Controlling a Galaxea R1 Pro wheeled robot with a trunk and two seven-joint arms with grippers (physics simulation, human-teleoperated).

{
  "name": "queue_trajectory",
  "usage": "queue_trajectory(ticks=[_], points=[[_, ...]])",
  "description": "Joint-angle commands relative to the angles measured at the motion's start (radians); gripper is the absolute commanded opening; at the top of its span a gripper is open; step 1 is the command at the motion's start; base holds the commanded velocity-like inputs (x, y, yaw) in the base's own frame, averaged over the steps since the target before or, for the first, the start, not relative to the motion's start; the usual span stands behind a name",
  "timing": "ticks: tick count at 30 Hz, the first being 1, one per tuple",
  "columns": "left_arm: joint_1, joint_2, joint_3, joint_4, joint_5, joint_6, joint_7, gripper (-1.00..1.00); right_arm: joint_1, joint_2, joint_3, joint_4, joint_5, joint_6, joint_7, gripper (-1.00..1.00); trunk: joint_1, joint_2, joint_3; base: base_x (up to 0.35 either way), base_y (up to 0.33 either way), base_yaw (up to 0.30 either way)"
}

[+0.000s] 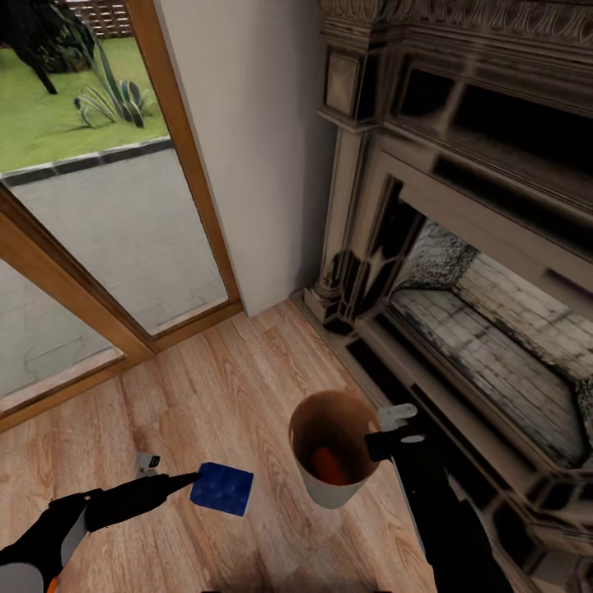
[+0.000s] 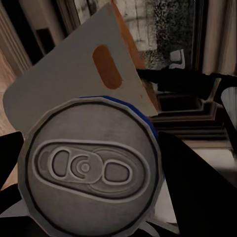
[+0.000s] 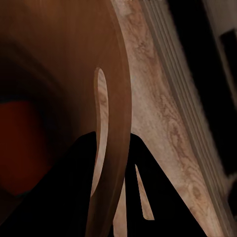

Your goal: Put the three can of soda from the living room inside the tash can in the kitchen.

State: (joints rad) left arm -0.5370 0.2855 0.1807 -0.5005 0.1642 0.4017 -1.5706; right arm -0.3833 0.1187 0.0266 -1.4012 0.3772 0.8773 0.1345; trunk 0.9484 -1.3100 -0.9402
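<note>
My left gripper (image 1: 196,482) is shut on a dark blue can of soda (image 1: 222,488), held low over the wood floor just left of the tash can (image 1: 329,492). In the left wrist view the can's silver top (image 2: 89,168) sits between my dark fingers (image 2: 197,187), with the white-grey bin wall (image 2: 64,79) right behind it. My right gripper (image 1: 387,430) is shut on the bin's right rim. In the right wrist view its fingers (image 3: 74,192) pinch the brown wall (image 3: 116,123). An orange can of soda (image 1: 329,465) lies inside the bin, also seen as an orange blur (image 3: 15,143).
A dark carved fireplace (image 1: 461,247) with a brick hearth stands close on the right. Wood-framed glass doors (image 1: 123,239) fill the far left, with a white wall section (image 1: 255,148) between them and the fireplace. Open plank floor (image 1: 222,387) lies ahead of the bin.
</note>
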Motion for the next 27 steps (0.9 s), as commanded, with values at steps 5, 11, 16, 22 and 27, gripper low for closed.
queue_trajectory(ticks=[5,11,16,22,27], points=[[0.000,-0.006,-0.001,-0.045,0.000,0.032,0.000,-1.00,0.000,0.001,0.001,0.019,-0.018,-0.018,0.001,-1.00,0.000,0.000,0.000,0.000,0.000,0.000],[0.000,-0.008,-0.001,-0.050,0.000,0.038,0.000,-1.00,0.000,0.003,0.001,0.080,-0.018,-0.069,0.000,-1.00,0.000,0.000,0.000,0.000,0.000,0.000],[0.000,-0.007,-0.001,-0.052,0.000,0.038,0.000,-1.00,0.000,0.005,0.001,0.133,-0.019,-0.117,0.000,-1.00,0.000,0.000,0.000,0.000,0.000,0.000],[0.000,-0.008,-0.001,-0.052,0.001,0.039,0.000,-1.00,0.000,0.005,0.004,0.199,-0.023,-0.178,0.000,-1.00,0.000,0.000,0.000,0.000,0.000,0.000],[0.000,-0.006,-0.001,-0.052,0.013,0.039,0.000,-1.00,0.000,0.006,0.002,0.267,-0.022,-0.236,0.000,-1.00,0.000,0.000,0.000,0.000,0.000,0.000]])
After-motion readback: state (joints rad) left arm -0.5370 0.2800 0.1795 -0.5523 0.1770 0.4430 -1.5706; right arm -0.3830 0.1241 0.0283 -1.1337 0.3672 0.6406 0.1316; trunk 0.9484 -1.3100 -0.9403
